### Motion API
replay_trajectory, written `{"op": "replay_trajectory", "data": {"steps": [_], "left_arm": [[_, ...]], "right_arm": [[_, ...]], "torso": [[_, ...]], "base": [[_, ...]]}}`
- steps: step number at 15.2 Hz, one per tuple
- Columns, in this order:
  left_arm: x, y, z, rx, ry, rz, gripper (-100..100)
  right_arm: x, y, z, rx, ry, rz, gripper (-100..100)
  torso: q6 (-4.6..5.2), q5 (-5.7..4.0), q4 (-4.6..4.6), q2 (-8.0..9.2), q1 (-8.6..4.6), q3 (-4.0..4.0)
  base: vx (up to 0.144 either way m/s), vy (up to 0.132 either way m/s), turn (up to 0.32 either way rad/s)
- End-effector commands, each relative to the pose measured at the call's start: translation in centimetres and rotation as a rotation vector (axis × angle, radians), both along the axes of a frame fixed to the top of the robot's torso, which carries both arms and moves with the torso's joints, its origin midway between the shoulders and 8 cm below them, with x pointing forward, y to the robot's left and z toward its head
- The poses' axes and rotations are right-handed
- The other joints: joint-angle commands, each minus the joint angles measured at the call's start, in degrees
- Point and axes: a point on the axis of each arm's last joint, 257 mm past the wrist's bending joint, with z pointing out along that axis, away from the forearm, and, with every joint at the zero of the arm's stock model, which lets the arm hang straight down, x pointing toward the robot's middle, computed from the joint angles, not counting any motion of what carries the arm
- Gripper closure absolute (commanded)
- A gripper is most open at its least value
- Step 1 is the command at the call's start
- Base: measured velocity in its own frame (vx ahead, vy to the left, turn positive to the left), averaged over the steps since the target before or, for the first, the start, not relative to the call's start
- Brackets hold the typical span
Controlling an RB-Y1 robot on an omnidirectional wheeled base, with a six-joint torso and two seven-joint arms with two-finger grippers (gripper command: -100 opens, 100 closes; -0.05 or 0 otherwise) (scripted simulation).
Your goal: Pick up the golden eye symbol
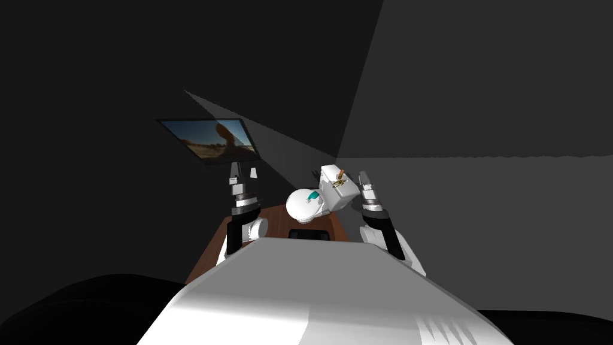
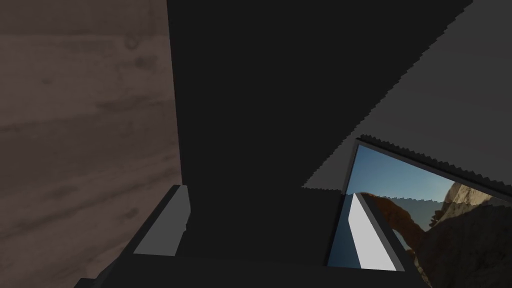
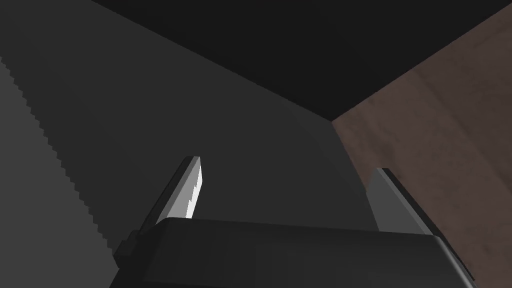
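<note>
Facing a white toilet (image 1: 301, 208) at 12 o'clock, with a small golden eye-shaped ornament (image 1: 338, 182) lying on top of its white boxy cistern (image 1: 342, 196). Just beside it, at the ornament's 1 o'clock, a short brown upright stub (image 1: 341, 173). Holding the right claw (image 1: 364, 178) released, blades spread with nothing between them, just beside the cistern at its 3 o'clock. Holding the left claw (image 1: 242, 172) released too, well apart at the toilet's 9 o'clock, under a dark-framed landscape picture (image 1: 209, 141).

Judged not yet begun on the grasp.

Likely hazards:
- Clipping the cistern's side wall with the right blades while rising up and over.
- Nudging the brown stub and sweeping it or the ornament off the narrow top.
- Closing aslant on so flat and small a piece and skidding it over the back edge, out of reach.
- Catching the small teal object (image 1: 312, 196) on the toilet's lid, at the ornament's 8 o'clock, with any low sweep from the left.
</note>
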Motion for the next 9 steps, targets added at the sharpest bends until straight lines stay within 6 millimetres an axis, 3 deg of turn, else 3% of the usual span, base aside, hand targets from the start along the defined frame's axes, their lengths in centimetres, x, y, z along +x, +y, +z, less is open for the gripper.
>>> {"op": "replay_trajectory", "data": {"steps": [1,9], "left_arm": [[0.0,0.0,0.0,0.0,0.0,0.0,0],[0.0,0.0,0.0,0.0,0.0,0.0,0]], "right_arm": [[0.4,-0.1,-0.9,-0.081,0.012,-0.028,-100],[1.5,-1.1,-3.4,-0.306,0.038,-0.122,-100]], "torso": [[0.0,0.0,0.0,0.0,0.0,0.0],[0.0,0.0,0.0,0.0,0.01,0.0]], "base": [[0.008,-0.002,0.03],[0.009,-0.003,0.032]]}}
